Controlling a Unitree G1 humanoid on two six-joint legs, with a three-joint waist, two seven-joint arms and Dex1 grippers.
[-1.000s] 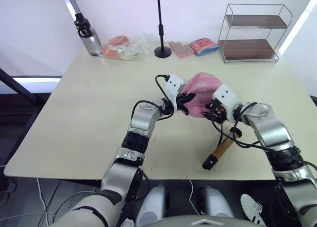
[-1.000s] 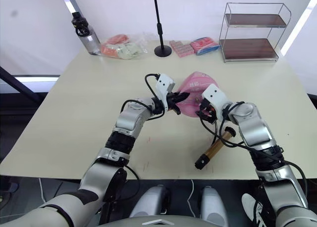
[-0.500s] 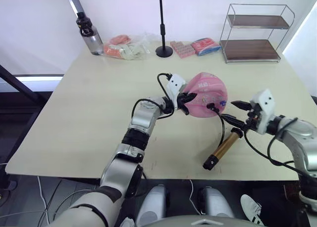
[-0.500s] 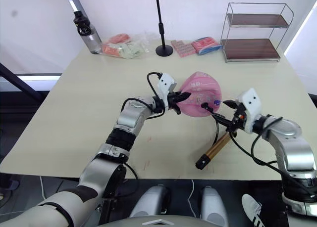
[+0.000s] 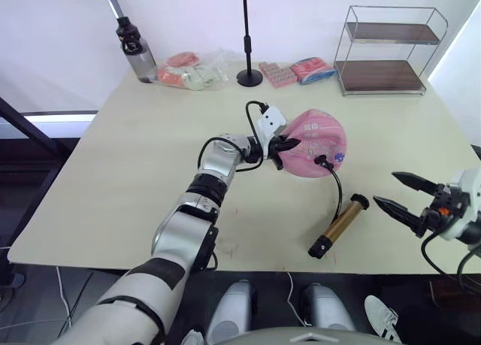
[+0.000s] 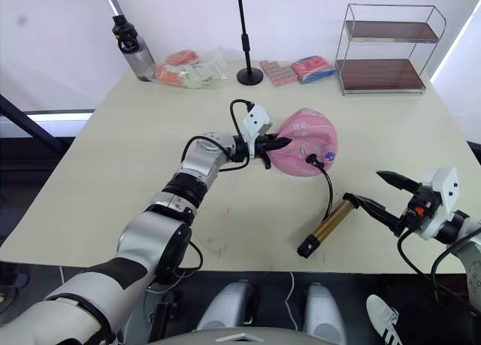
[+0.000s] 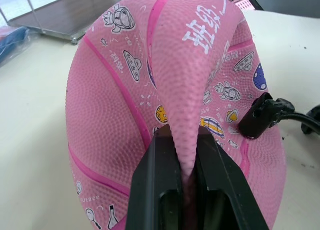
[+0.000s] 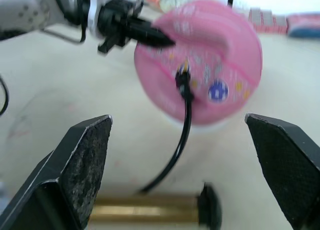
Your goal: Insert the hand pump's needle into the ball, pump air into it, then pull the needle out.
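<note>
- The ball (image 5: 316, 143), pink and partly deflated, sits at the centre of the counter (image 5: 135, 172).
- The needle (image 7: 261, 118) fitting is seated in the ball's near-right face; its black hose loops down to the hand pump (image 5: 338, 226), which lies on the counter near and right of the ball.
- The left hand (image 5: 284, 145) is clamped on a fold of the ball's skin.
- The right hand (image 6: 379, 192) hovers spread wide, holding nothing, right of the pump.
- Risk: lifting the pump may tension the hose and unseat the needle.
- Risk: the pinched fold may slip, letting the ball roll.
</note>
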